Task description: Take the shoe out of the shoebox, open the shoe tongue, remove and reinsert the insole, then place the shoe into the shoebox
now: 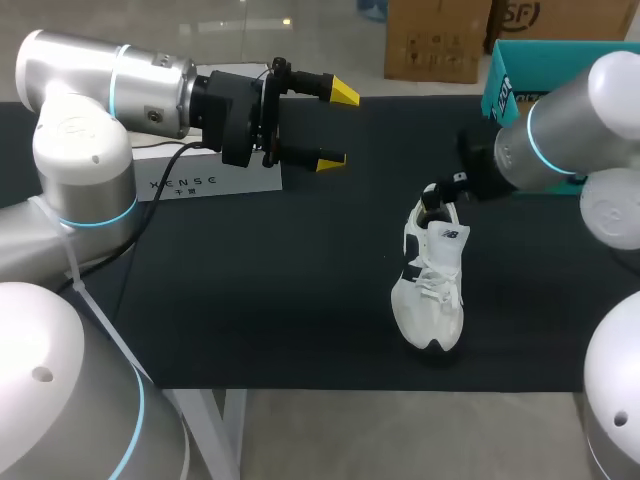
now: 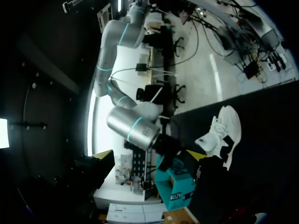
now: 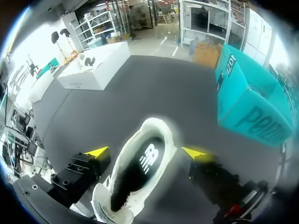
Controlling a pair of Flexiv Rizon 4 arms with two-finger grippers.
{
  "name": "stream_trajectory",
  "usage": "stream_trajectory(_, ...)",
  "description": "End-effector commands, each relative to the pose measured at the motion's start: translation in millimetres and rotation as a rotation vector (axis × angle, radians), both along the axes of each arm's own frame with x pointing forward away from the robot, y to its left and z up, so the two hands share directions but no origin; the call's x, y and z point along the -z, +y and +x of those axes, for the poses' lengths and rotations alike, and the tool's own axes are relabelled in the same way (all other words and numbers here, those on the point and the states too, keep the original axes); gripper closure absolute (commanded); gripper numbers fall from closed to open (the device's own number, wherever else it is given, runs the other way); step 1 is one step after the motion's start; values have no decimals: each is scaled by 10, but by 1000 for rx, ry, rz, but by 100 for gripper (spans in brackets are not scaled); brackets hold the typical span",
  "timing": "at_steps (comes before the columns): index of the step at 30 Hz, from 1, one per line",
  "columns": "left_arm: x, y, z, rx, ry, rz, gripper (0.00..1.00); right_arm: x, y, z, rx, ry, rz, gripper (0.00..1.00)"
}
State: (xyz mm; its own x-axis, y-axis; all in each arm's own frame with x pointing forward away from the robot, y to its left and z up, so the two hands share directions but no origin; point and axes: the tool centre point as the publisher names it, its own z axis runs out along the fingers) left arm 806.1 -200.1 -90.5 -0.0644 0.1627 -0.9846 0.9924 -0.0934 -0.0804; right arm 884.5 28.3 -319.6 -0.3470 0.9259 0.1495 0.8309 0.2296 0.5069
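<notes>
A white sneaker (image 1: 430,290) with black trim stands upright on the black table (image 1: 250,290), toe toward the front edge. My right gripper (image 1: 440,195) hovers at its heel. In the right wrist view the right gripper (image 3: 146,152) is open, its yellow tips either side of the shoe's collar without touching it, and the dark insole (image 3: 138,175) shows inside. The teal shoebox (image 1: 540,70) sits at the back right, behind the right arm. My left gripper (image 1: 335,125) hangs open and empty above the table's back left, well apart from the shoe (image 2: 224,133).
A white box (image 1: 210,182) lies at the back left under the left arm and shows again as the white box (image 3: 96,70) in the right wrist view. The teal shoebox (image 3: 247,102) stands at the back right.
</notes>
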Motion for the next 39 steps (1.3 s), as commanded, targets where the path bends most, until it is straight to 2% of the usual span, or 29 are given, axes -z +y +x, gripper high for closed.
stream_trajectory(1,-6,1,2,1,0,4,0,85,-24,-79,139,-57,-133,8)
stream_trajectory(2,-6,1,2,1,0,4,0,98,-38,-90,143,-56,-136,58)
stream_trajectory(3,-6,1,2,1,0,4,0,109,-37,-99,145,-54,-140,100)
stream_trajectory(10,-6,1,2,1,0,4,0,193,62,-105,151,-28,-163,100)
stream_trajectory(20,-6,1,2,1,0,4,0,415,137,84,147,40,-212,100)
stream_trajectory(25,-6,1,2,1,0,4,0,626,83,133,171,80,-176,100)
stream_trajectory(27,-6,1,2,1,0,4,0,735,41,169,185,102,-103,100)
stream_trajectory(30,-6,1,2,1,0,4,0,888,-16,194,209,134,-65,100)
stream_trajectory(35,-6,1,2,1,0,4,0,1215,-36,213,211,195,-36,100)
stream_trajectory(39,-6,1,2,1,0,4,0,1353,-33,216,216,223,-16,100)
